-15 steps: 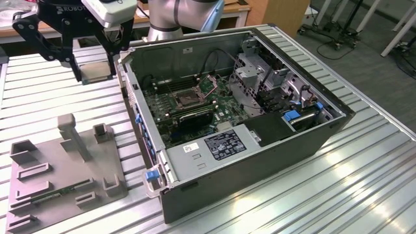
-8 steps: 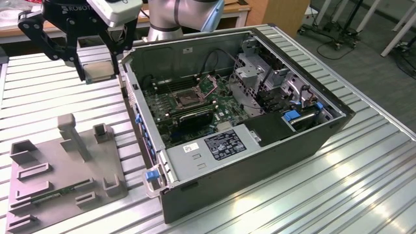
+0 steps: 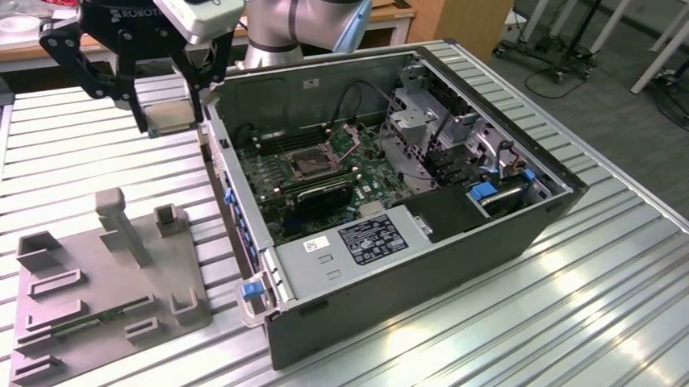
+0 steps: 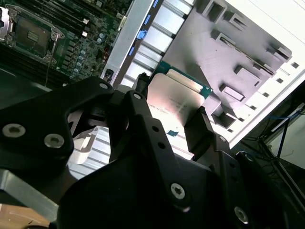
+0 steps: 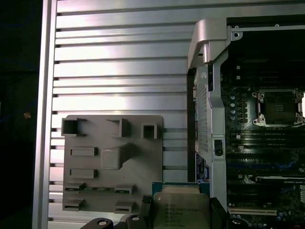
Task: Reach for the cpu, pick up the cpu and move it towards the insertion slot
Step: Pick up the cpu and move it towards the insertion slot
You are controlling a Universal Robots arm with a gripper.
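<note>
While held off the table, cpu (image 4: 174,98) sits clamped between the black fingers (image 4: 198,131) of the gripper (image 3: 161,121).

Gripper fingers closed on the chip's opposite edges; silvery top and green rim visible in both wrist views, cpu (image 5: 180,210) at the fingertips. In the exterior view the gripper hangs above the ribbed metal table (image 3: 603,306), just outside the open computer case (image 3: 517,234) on the exterior view's left, near the case's far corner. Insertion slot (image 3: 312,164) lies on the green motherboard (image 3: 323,197) inside the case, dark square with silvery frame, nothing in it; also seen in the first wrist view (image 5: 279,107) and the second wrist view (image 4: 33,36). Cpu is apart from the slot, case wall between them. Gray fixture plate (image 3: 108,290) rests on the table near its front edge, a green memory stick (image 3: 97,316) lying in one of its grooves.
</note>
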